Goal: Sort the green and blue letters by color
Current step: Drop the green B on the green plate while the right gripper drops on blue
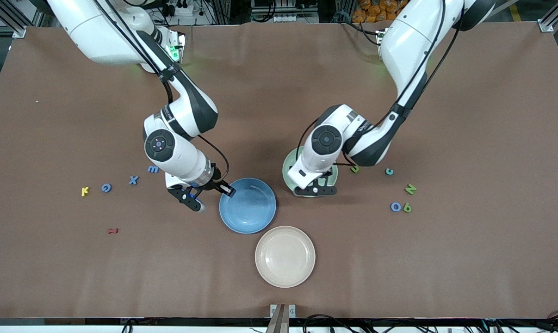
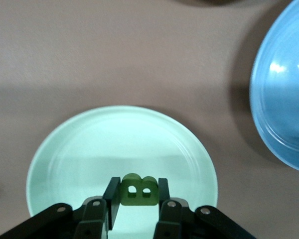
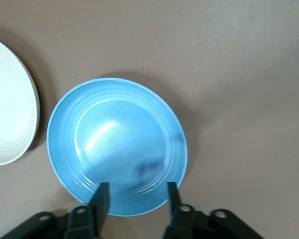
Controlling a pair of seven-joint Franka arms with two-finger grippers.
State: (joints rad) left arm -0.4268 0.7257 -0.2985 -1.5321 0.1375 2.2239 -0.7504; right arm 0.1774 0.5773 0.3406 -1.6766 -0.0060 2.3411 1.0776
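Observation:
My left gripper (image 1: 315, 188) is over the light green plate (image 1: 288, 167). In the left wrist view it (image 2: 138, 185) is shut on a green letter B (image 2: 138, 195) just above that plate (image 2: 65, 149). My right gripper (image 1: 208, 194) is open and empty over the blue plate's (image 1: 249, 206) rim at the right arm's end, as the right wrist view (image 3: 137, 198) shows. Blue letters (image 1: 153, 169), (image 1: 133, 180), (image 1: 106, 188) lie toward the right arm's end. Green letters (image 1: 354, 169), (image 1: 410, 189), (image 1: 406, 207) and blue ones (image 1: 389, 171), (image 1: 395, 206) lie toward the left arm's end.
A cream plate (image 1: 285, 256) sits nearer the front camera than the blue plate. A yellow K (image 1: 85, 191) and a dark red letter (image 1: 113, 231) lie toward the right arm's end. The blue plate (image 2: 284, 99) is close beside the green plate.

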